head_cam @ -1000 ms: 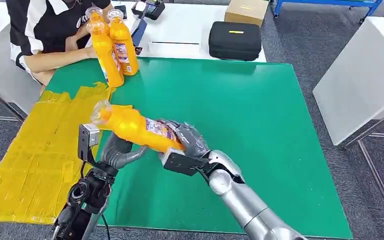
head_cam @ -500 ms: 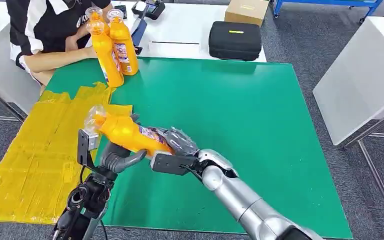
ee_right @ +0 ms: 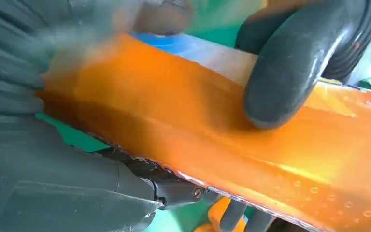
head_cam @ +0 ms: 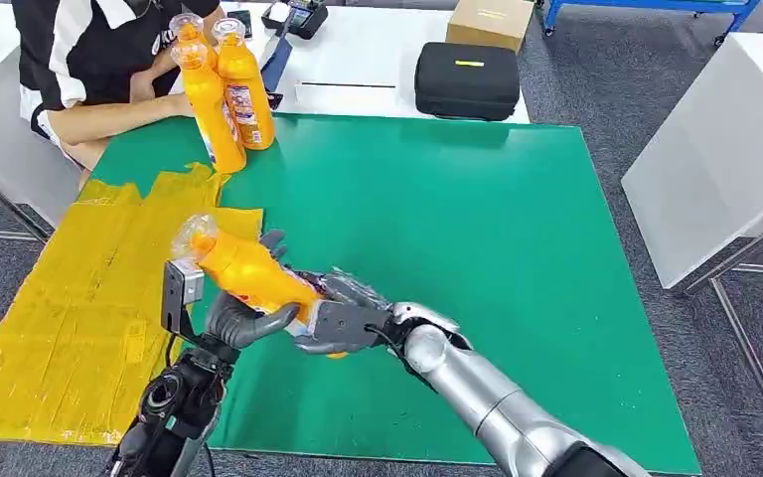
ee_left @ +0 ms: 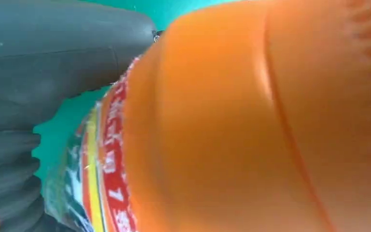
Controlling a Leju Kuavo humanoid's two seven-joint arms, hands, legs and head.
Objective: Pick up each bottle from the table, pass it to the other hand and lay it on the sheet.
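1. Bottle (head_cam: pixel 248 273): orange, with a clear cap and a printed label, held tilted above the near left part of the green table (head_cam: pixel 477 219), cap end raised toward the far left, just right of the yellow sheet (head_cam: pixel 70 298).
2. Right arm: I see it enter from the near right and reach left across the table; the right hand (head_cam: pixel 343 313) wraps the bottle's lower body, fingers closed around it. The right wrist view shows a dark thumb (ee_right: pixel 290 72) pressed on the orange surface.
3. Left arm: it rises from the near left edge; the left hand (head_cam: pixel 243 318) cups the bottle from below, fingers open, not closed around it. In the left wrist view the bottle's body (ee_left: pixel 251 125) sits against that hand.
4. Both hands are at the same bottle at once.
5. Count: I see four bottles, one in the hands and three standing bottles (head_cam: pixel 224 94) upright at the far left corner.
6. A person (head_cam: pixel 89 60) sits at that far left corner, beside the standing bottles.
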